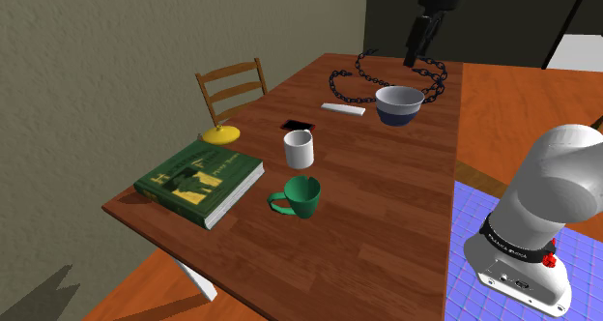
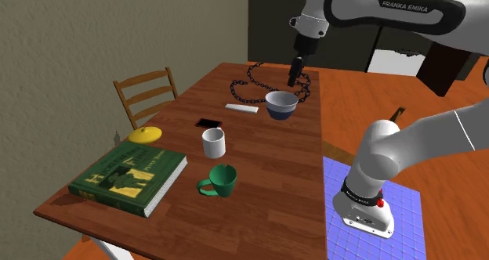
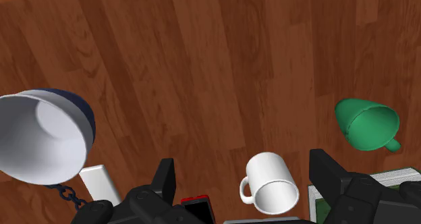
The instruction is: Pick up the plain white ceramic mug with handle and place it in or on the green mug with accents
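The white mug [image 1: 299, 149] stands upright near the middle of the wooden table [image 1: 387, 203], its handle hard to make out from the shoulder view. Just in front of it stands the green mug [image 1: 301, 197], with its handle toward the shoulder view's left. My black gripper [image 1: 412, 58] hangs open high over the table's far end, above the chain and bowl and well away from both mugs. In the wrist view the white mug [image 3: 271, 185] shows far below between the spread fingers [image 3: 324, 172], untouched, and the green mug [image 3: 368, 125] lies beyond it. The second exterior view shows the white mug [image 2: 214, 142], the green mug [image 2: 222, 180] and the gripper [image 2: 295, 77].
A white and blue bowl [image 1: 399, 105] and a dark chain [image 1: 372, 75] lie under the gripper. A white bar [image 1: 342, 109], a red and black phone [image 1: 300, 126], a yellow lid [image 1: 220, 134] and a green book [image 1: 198, 181] share the table. A wooden chair [image 1: 232, 85] stands behind.
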`<action>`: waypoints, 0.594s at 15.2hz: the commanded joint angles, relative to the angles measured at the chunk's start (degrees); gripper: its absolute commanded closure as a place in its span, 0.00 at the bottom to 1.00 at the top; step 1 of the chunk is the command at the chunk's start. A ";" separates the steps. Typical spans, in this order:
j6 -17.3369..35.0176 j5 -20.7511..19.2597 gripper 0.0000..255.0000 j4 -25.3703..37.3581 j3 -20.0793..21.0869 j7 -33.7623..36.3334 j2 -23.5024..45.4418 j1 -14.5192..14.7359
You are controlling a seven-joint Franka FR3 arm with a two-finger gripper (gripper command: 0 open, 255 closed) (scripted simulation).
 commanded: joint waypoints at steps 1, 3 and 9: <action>0.00 0.00 0.00 0.00 0.00 0.00 0.00 0.00; 3.17 0.66 0.00 -1.00 1.41 1.43 2.35 0.34; 12.48 2.11 0.00 -2.18 5.56 5.68 10.99 1.23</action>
